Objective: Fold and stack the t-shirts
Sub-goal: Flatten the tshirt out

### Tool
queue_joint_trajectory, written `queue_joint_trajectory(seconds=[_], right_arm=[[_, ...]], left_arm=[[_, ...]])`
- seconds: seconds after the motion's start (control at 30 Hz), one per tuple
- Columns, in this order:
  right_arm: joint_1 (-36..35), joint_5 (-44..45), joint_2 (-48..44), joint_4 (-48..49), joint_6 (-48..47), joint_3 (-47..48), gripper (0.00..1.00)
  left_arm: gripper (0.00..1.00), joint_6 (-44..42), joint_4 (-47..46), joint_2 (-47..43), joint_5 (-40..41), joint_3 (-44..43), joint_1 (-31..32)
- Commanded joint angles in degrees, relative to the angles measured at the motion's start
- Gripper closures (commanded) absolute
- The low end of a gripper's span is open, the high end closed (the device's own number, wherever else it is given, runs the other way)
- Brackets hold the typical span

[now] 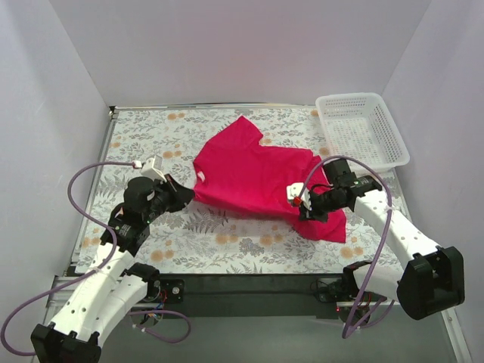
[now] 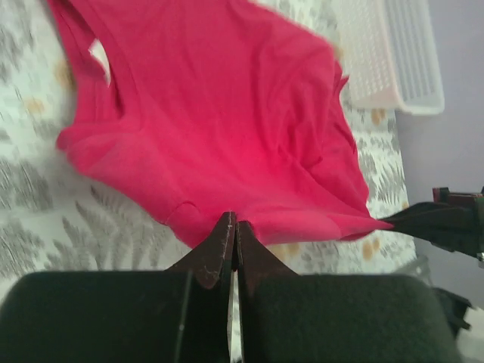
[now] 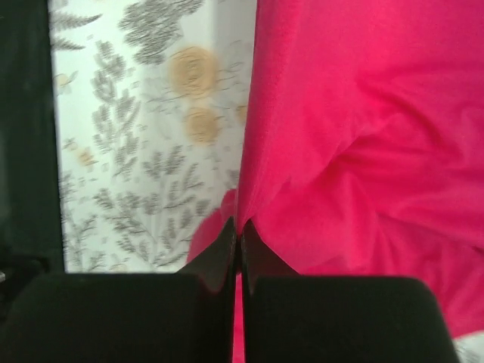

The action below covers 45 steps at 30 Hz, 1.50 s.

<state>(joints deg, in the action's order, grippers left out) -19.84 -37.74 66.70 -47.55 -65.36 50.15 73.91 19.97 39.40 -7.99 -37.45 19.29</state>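
Observation:
The magenta-red t-shirt (image 1: 253,172) is spread loosely over the middle of the floral table, stretched between both grippers. My left gripper (image 1: 185,196) is shut on its left edge; in the left wrist view the jaws (image 2: 232,224) pinch the shirt's hem (image 2: 227,136), and a small white patch shows at upper left. My right gripper (image 1: 305,203) is shut on the shirt's right edge; in the right wrist view the tips (image 3: 238,227) clamp a fold of the cloth (image 3: 363,128). The shirt's lower right corner (image 1: 333,227) lies on the table.
A white plastic mesh basket (image 1: 361,130) stands at the back right corner; it also shows in the left wrist view (image 2: 393,53). The floral tablecloth (image 1: 151,136) covers the table. White walls close in on the left, back and right.

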Motion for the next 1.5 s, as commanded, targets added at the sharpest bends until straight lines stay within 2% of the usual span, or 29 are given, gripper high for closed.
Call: queue_joint_trajectory(seconds=[0.0, 0.07, 0.17, 0.3, 0.37, 0.43, 0.47, 0.5, 0.57, 0.6, 0.63, 0.7, 0.77, 0.83, 0.87, 0.9, 0.93, 0.97, 1.07, 1.1, 1.3, 1.37, 1.47], right_arm=[[-1.2, -2.0, -1.8, -1.5, -3.5, -1.3, 0.99], [-1.5, -2.9, -1.0, -2.3, -3.5, -2.6, 0.99], [-2.7, -4.8, 1.1, -5.0, -4.5, -2.5, 0.99], [-6.6, -7.0, 5.0, -7.4, -5.1, -1.9, 0.99], [-9.3, -7.1, 6.3, -8.5, -5.1, -1.5, 0.99], [-10.5, -6.8, 7.9, -9.7, -5.0, -0.6, 0.76], [-10.6, -6.3, 8.3, -10.2, -4.0, 0.5, 0.65], [-10.4, -4.0, 8.3, -10.9, -3.2, 3.2, 0.45], [-8.2, -1.7, 7.1, -11.1, -1.6, 6.2, 0.32], [-6.7, -1.1, 5.4, -10.6, -0.8, 9.2, 0.24], [-5.0, -0.2, 4.7, -9.9, -0.1, 10.7, 0.22], [0.9, 0.7, 4.6, -7.9, 4.1, 13.0, 0.21], [6.2, 1.6, 5.5, -2.7, 8.6, 14.2, 0.22], [8.0, 4.5, 7.6, 5.4, 19.4, 12.4, 0.27], [8.7, 4.3, 8.2, 7.3, 21.5, 11.5, 0.29], [8.7, 4.0, 9.0, 8.9, 23.0, 10.4, 0.30], [8.7, 3.2, 9.2, 10.6, 27.6, 9.4, 0.33], [8.7, 2.4, 9.4, 14.6, 29.0, 7.9, 0.34], [8.7, 2.8, 10.1, 17.4, 32.0, 9.2, 0.34], [8.7, 2.8, 11.0, 17.3, 32.2, 10.0, 0.34], [9.0, 1.8, 12.5, 19.6, 34.9, 11.9, 0.34], [9.5, 1.7, 12.8, 20.6, 35.8, 11.6, 0.34], [10.2, 1.4, 13.5, 21.3, 36.3, 12.0, 0.33]], left_arm=[[1.00, 9.0, 7.1, -1.6, -9.4, 0.3, -0.3], [1.00, 10.0, 9.5, -1.6, -12.4, 0.3, -0.4], [1.00, 12.2, 15.4, -2.4, -12.8, 0.0, -0.3], [1.00, 15.1, 25.4, -2.6, -11.8, 0.3, -0.3], [1.00, 15.6, 26.7, -3.6, -12.7, 2.4, -0.3], [1.00, 15.7, 27.7, -5.6, -13.2, 3.3, -0.4], [0.89, 15.1, 28.2, -6.3, -12.7, 2.4, -0.3], [0.77, 14.7, 29.3, -7.4, -11.9, 1.3, -0.4], [0.59, 12.5, 30.4, -8.2, -9.7, -2.0, -0.3], [0.43, 11.8, 30.3, -8.7, -8.4, -4.9, -0.3], [0.35, 11.2, 30.0, -9.3, -7.2, -6.5, -0.3], [0.24, 10.4, 28.0, -9.3, -2.4, -8.9, -0.3], [0.23, 10.7, 24.3, -8.1, -1.4, -7.9, -0.4], [0.23, 11.0, 15.0, -5.7, -1.4, -4.1, -0.3], [0.23, 10.7, 11.1, -2.2, -1.8, -2.6, -0.3], [0.23, 10.1, 3.5, 0.8, -1.7, -1.6, -0.3], [0.23, 9.4, 0.0, 3.9, -0.6, -1.0, -0.4], [0.23, 7.6, -5.5, 11.4, 0.1, -1.5, -0.5], [0.23, 4.1, -11.2, 22.8, 2.8, -6.4, -2.0], [0.24, 1.9, -14.0, 29.3, 2.9, -8.1, -2.9], [0.33, -4.1, -15.9, 52.8, 1.7, -22.2, -9.1], [0.38, -6.8, -14.3, 57.6, 0.2, -27.6, -9.8], [0.40, -9.4, -12.2, 65.5, -2.0, -32.2, -10.3]])
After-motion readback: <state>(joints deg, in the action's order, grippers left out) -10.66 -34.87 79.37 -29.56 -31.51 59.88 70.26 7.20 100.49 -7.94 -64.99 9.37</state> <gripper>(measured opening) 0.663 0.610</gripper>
